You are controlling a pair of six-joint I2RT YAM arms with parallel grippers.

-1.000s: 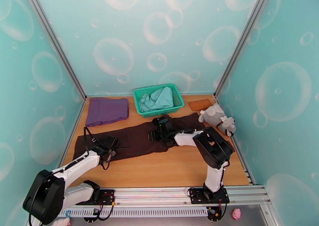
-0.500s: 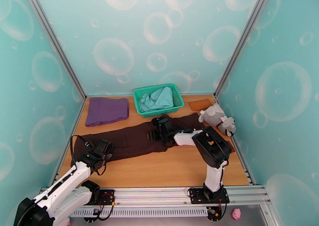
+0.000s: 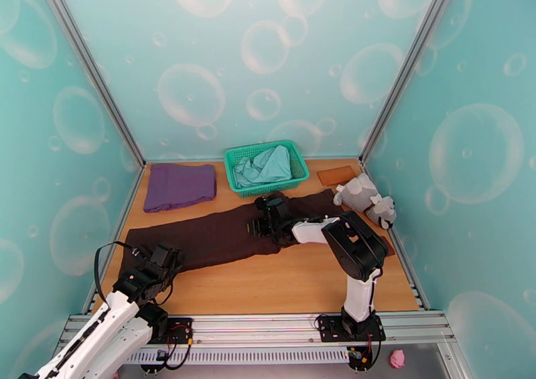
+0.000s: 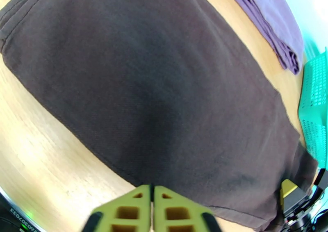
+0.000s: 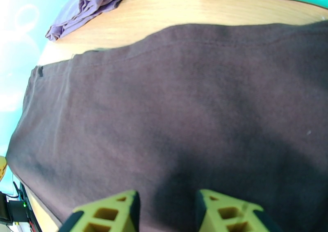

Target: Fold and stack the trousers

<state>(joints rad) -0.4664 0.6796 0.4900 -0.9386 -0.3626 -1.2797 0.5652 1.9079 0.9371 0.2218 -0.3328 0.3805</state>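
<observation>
Trousers (image 3: 214, 238), one pair, one basket (image 3: 268, 187), one cloth (image 3: 179, 185)

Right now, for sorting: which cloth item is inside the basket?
The pale teal garment, crumpled in the green basket; purple cloth and brown trousers lie outside it.

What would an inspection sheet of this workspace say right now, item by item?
Surface: light wooden table.
Job's things: trousers laid out long and flat across the table.
Clutter: purple cloth; green basket holding a teal garment; grey plush toys; flat brown piece.
Grippers: left gripper shut, empty, at the near edge of the trousers' left end; right gripper open over their middle.
Cables: black cable looping off the left arm.
Surroundings: teal bubble-print walls.
</observation>
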